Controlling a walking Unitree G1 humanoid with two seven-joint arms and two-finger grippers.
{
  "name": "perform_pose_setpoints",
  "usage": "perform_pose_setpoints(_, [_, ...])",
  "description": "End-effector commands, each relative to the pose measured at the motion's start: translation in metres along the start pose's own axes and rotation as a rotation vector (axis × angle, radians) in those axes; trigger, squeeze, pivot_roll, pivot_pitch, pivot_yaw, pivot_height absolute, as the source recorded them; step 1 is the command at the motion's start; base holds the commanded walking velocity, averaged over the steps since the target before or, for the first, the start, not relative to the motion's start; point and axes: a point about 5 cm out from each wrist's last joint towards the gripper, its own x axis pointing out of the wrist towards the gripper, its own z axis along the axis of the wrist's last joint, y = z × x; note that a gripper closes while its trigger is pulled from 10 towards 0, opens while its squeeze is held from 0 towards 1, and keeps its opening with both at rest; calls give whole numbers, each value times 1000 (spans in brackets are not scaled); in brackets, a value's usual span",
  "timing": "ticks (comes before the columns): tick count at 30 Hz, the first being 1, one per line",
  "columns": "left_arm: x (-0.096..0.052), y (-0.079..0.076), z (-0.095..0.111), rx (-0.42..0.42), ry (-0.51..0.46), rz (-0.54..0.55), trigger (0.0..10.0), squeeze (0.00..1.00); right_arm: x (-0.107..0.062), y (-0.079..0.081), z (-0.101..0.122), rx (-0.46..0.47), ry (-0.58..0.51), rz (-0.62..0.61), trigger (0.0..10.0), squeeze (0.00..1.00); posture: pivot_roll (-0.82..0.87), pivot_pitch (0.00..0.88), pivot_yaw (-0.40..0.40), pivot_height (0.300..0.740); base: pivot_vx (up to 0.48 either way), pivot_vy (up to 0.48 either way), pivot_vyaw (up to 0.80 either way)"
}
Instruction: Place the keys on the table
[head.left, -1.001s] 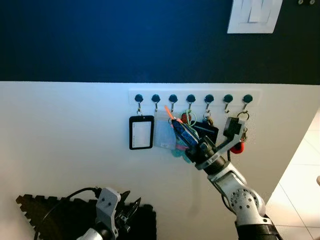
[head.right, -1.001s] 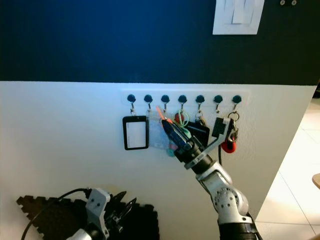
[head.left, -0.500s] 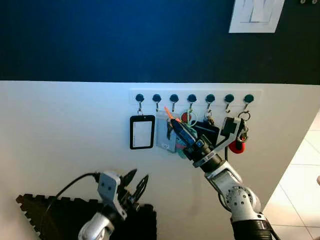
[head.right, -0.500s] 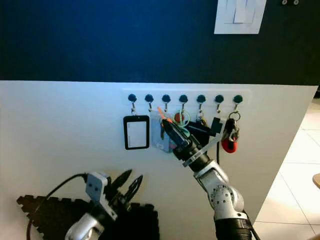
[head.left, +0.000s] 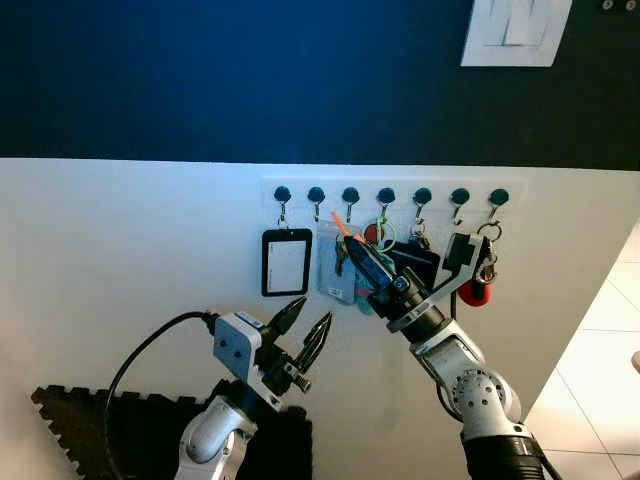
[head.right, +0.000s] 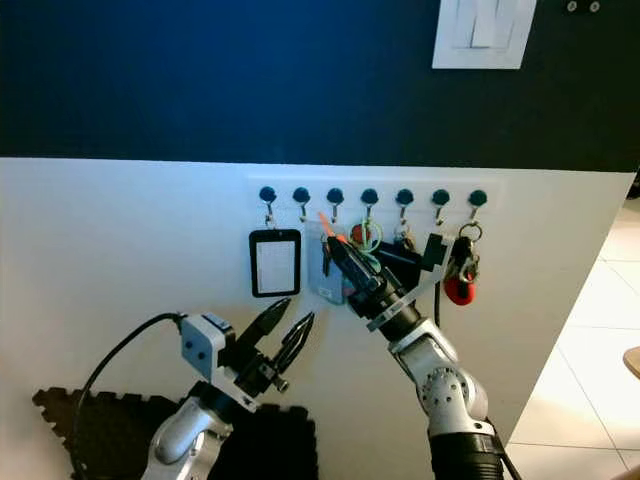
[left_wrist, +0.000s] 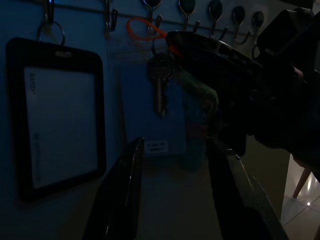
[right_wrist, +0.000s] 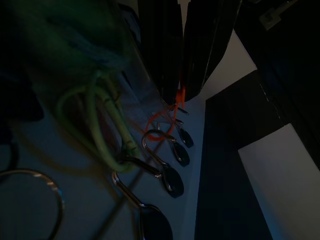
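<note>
The keys hang by an orange loop from my right gripper, in front of a white hook rail on the wall. A silver key dangles in front of a clear card sleeve. My right gripper reaches up to the rail, and its two fingers are pressed together on the orange loop. My left gripper is raised below the keys, open and holding nothing, with its fingers spread beneath the card sleeve.
On the first hook hangs a black badge holder. A green ring, dark fobs and a red fob hang further right. A light switch sits on the dark upper wall. A black foam mat lies on the table at left.
My left arm has risen from near the foam mat to just below the hanging keys, fingers spread. My right gripper kept hold of the orange loop and barely moved.
</note>
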Motion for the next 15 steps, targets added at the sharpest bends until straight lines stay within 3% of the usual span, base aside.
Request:
perform_pose_setpoints(1, [4,-2,5,0,-9,-5,10000,0,2,0,0,-9,8,5,10000,0,9,28,-14,740,0,0,0])
perform_pose_setpoints(15, [17,-6,20,10,-47,-40,10000,0,0,-2,0,-6,5,-6,10000,0,13,33,-13,740,0,0,0])
